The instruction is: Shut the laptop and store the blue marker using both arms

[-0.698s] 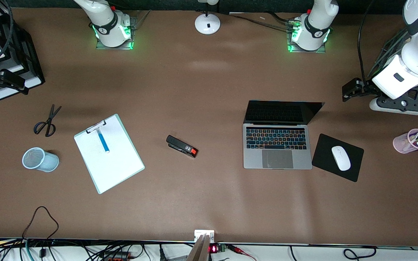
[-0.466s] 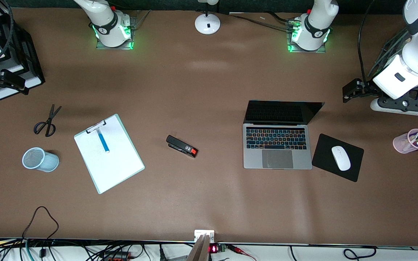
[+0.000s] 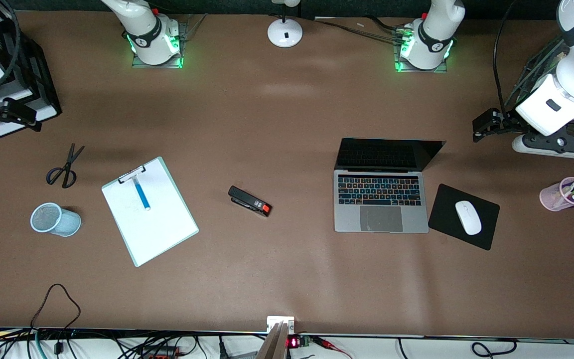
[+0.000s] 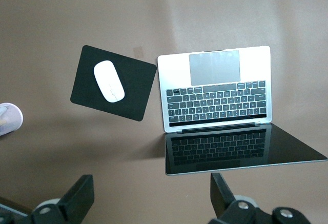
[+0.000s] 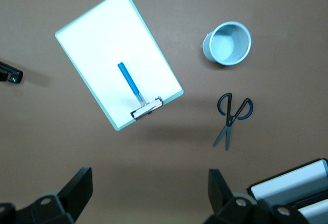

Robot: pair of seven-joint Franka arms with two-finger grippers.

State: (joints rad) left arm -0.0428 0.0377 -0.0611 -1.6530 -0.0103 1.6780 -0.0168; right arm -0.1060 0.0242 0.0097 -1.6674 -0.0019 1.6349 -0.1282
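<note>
The silver-grey laptop [image 3: 380, 199] stands open, its black screen tilted back; it also shows in the left wrist view [image 4: 215, 85]. The blue marker [image 3: 142, 194] lies on a white clipboard [image 3: 150, 219], one end by the clip, and shows in the right wrist view too [image 5: 128, 80]. High over bare table off the screen's top edge hangs my left gripper [image 3: 551, 147] [image 4: 151, 203], open and empty. My right gripper [image 3: 5, 113] [image 5: 148, 198] is open and empty as well, high over bare table off the clipboard's clip end.
A black stapler [image 3: 249, 200] lies mid-table. Scissors [image 3: 64, 167] and a light-blue mesh cup [image 3: 55, 219] sit beside the clipboard. A black mouse pad [image 3: 444, 207] with a white mouse [image 3: 468, 217] lies beside the laptop. A pink cup of pens [image 3: 563, 195] stands at the left arm's end.
The left hand has drifted slightly toward its end of the table, and the right hand has shifted a little. Nothing on the table has moved.
</note>
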